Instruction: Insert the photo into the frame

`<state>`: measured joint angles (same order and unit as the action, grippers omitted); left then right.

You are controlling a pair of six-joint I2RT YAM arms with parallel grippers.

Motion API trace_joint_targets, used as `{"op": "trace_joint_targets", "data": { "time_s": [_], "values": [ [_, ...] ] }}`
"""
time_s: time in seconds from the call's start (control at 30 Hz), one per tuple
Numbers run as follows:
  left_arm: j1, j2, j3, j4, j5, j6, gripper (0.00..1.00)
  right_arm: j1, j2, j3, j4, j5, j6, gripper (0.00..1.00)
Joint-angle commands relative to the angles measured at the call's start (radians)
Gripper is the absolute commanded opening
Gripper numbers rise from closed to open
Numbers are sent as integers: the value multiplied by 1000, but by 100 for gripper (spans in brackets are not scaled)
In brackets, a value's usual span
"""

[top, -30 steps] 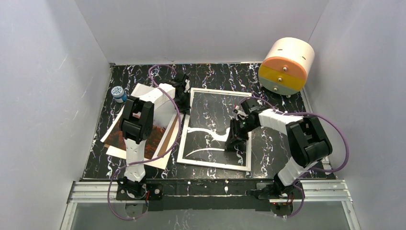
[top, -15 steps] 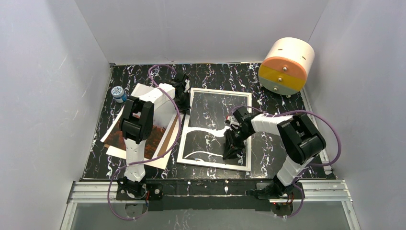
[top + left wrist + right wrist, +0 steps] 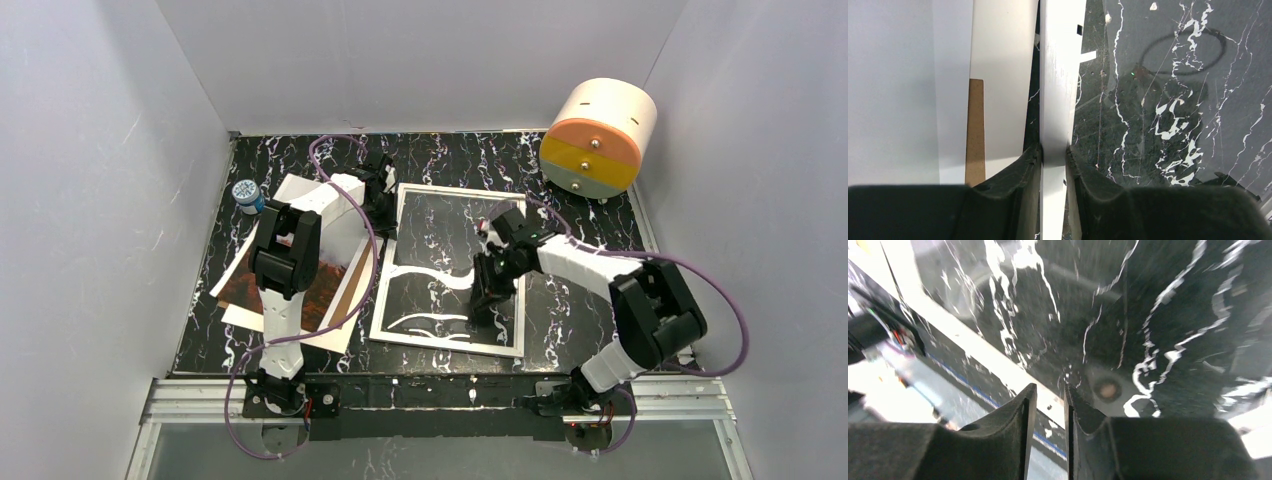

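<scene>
Black stone with white veins covers the table (image 3: 470,160), and plain pale walls (image 3: 100,200) close it in on three sides. Far left, near the wall, I see a small bottle (image 3: 246,194) with a blue patterned cap standing upright.

Next comes a loose stack lying flat under my left arm. The photo (image 3: 328,288) is in it, its red-brown forest showing on either side of the forearm. White sheets lie around it, and the wrist camera shows a strip of brown board (image 3: 976,125) among them. The photo is outside the frame, just to its left.

The left gripper (image 3: 381,205) reaches to the far left corner of the frame (image 3: 445,343). On its own camera, the left gripper (image 3: 1054,150) has its jaws pinching the narrow white rim (image 3: 1055,100), one finger on each side.

The frame lies flat mid-table, and the veined tabletop shows through its clear pane.

The right gripper (image 3: 482,305) hangs low over the right part of the pane, close to the right rim. Whether it touches the pane, I cannot tell. From its wrist view the right gripper (image 3: 1050,390) has its jaws drawn nearly together with a thin slit between them. I see nothing caught in that slit. That picture is blurred.

At the far right corner a white drum (image 3: 598,137) lies on its side. Its orange and grey face points toward the arms, close to the frame's far right corner.
</scene>
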<state>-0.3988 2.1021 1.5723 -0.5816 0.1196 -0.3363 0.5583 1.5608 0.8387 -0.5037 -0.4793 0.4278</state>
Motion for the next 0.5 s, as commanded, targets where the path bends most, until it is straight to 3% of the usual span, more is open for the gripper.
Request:
{"op": "trace_joint_targets", "data": {
  "time_s": [0.0,0.17,0.23,0.37,0.47],
  "values": [
    [3,-23,17,-79,42,18,27,-61,-90,124,4,232,106,39],
    [3,-62,55,-66,89,8,48,-197,-132,163,-1,468,260,50],
    [3,-67,53,-58,108,6,54,-255,-129,166,-22,557,300,60],
    [2,-71,28,-40,115,0,60,-352,-82,182,-49,602,294,70],
    [3,-71,15,-34,118,-3,60,-390,-35,192,-25,560,254,71]
  ]
}}
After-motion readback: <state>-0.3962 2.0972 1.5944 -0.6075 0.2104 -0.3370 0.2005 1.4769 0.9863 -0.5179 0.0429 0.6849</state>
